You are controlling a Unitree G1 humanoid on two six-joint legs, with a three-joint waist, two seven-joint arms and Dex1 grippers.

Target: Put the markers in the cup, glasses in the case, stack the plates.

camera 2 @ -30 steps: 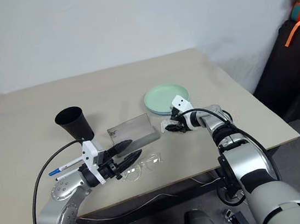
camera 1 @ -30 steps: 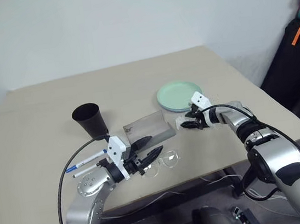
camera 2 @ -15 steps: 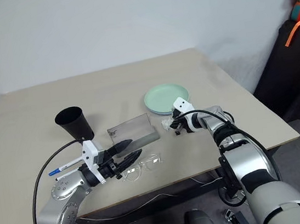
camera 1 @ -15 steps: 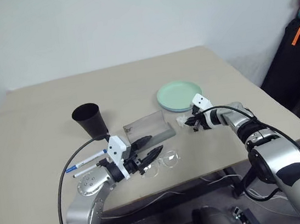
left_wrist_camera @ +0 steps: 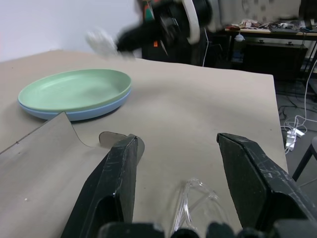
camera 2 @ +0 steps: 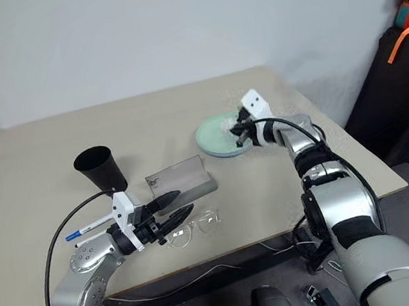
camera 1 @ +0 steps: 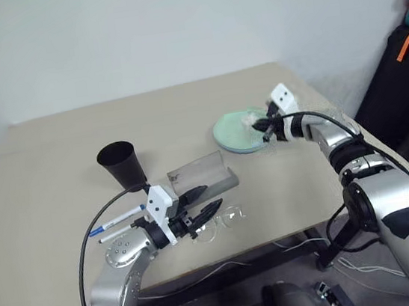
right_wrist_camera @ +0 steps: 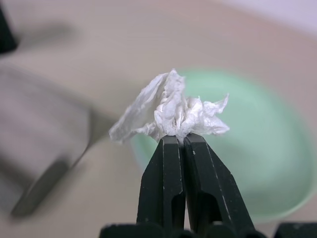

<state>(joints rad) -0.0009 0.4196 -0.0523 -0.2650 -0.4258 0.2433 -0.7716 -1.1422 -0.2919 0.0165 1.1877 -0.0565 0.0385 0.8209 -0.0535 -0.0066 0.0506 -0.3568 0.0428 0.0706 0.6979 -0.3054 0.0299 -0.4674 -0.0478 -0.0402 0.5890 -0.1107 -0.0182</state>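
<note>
The mint green plate (camera 1: 241, 130) lies stacked on the light blue plate (left_wrist_camera: 74, 115) at the table's right. Just above them my right gripper (camera 1: 263, 125) is shut on a white tissue wad (right_wrist_camera: 173, 111). My left gripper (camera 1: 205, 202) stands open and level near the front edge, with the clear glasses (camera 1: 226, 217) on the table just below and beyond its fingers (left_wrist_camera: 116, 178). The grey case (camera 1: 206, 175) sits behind it with its lid up. The black cup (camera 1: 121, 164) stands upright to the left. The markers (camera 1: 119, 220) lie flat beside my left wrist.
The beige table (camera 1: 74, 140) has free room across its back and left. A black suitcase (camera 1: 407, 88) with an orange strap stands off the table's right side. A black cable (camera 1: 96, 243) loops along my left forearm.
My right gripper shut on the tissue wad lying in front of the plates, then lifted it up and back to above the plates. The left arm stayed still.
</note>
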